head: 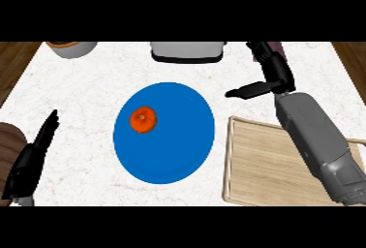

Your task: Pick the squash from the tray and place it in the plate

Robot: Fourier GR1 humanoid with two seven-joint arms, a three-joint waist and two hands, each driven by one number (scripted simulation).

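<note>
On the blue plate (175,160), a little left of its middle, lies the orange squash (143,119).
Right hand (277,77) is beyond the far edge of the wooden tray (257,164), well apart from the squash, fingers straight, thumb spread, grasping nothing. Left hand (36,150) rests near the left edge, fingers straight, holding nothing.

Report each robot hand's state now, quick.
Left robot hand: open, fingers straight, holding nothing, resting at the lower left.
Right robot hand: open, holding nothing; the squash lies on the plate.
</note>
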